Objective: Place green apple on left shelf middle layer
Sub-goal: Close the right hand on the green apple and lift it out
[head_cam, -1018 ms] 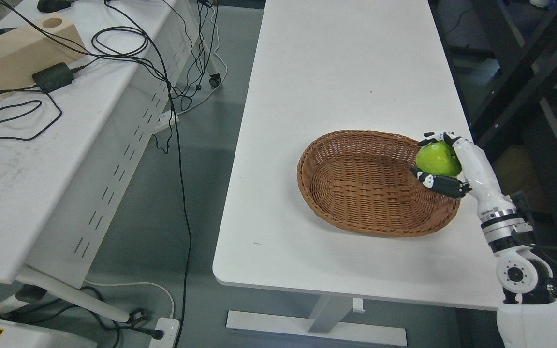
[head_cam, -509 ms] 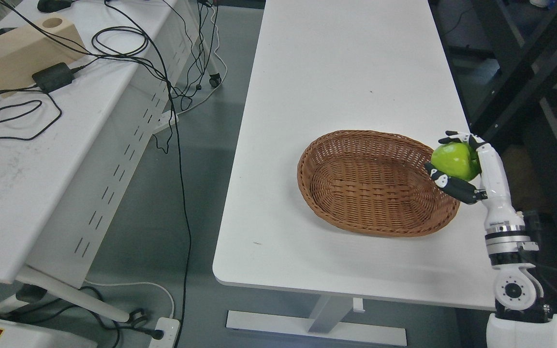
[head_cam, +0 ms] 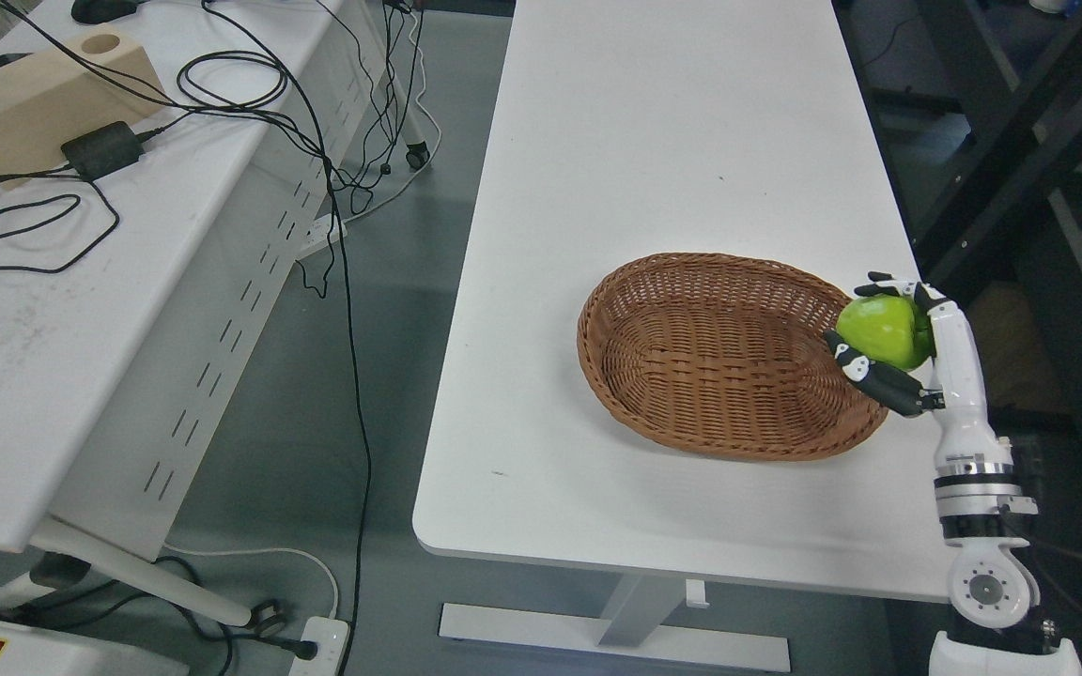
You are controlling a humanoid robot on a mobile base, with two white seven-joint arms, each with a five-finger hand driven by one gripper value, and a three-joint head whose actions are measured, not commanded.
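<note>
Bright, even overhead light fills the scene, and the white table point(head_cam: 654, 141) left of the right hand point(head_cam: 917, 347) comes close to washing out, with little surface detail. A soft shadow falls under the wicker basket point(head_cam: 691, 376) just left of the hand, and a faint one lies on the tabletop below the hand. The green apple point(head_cam: 879, 329) in the hand carries a pale highlight. Above and to the right of the hand the background sinks into dim, murky tones. Focus is sharp throughout, with mild graininess.

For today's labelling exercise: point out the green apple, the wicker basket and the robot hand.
green apple point(head_cam: 879, 330), head view, its front skin.
wicker basket point(head_cam: 626, 413), head view, near-left rim.
right hand point(head_cam: 917, 343), head view, palm behind the apple.
</note>
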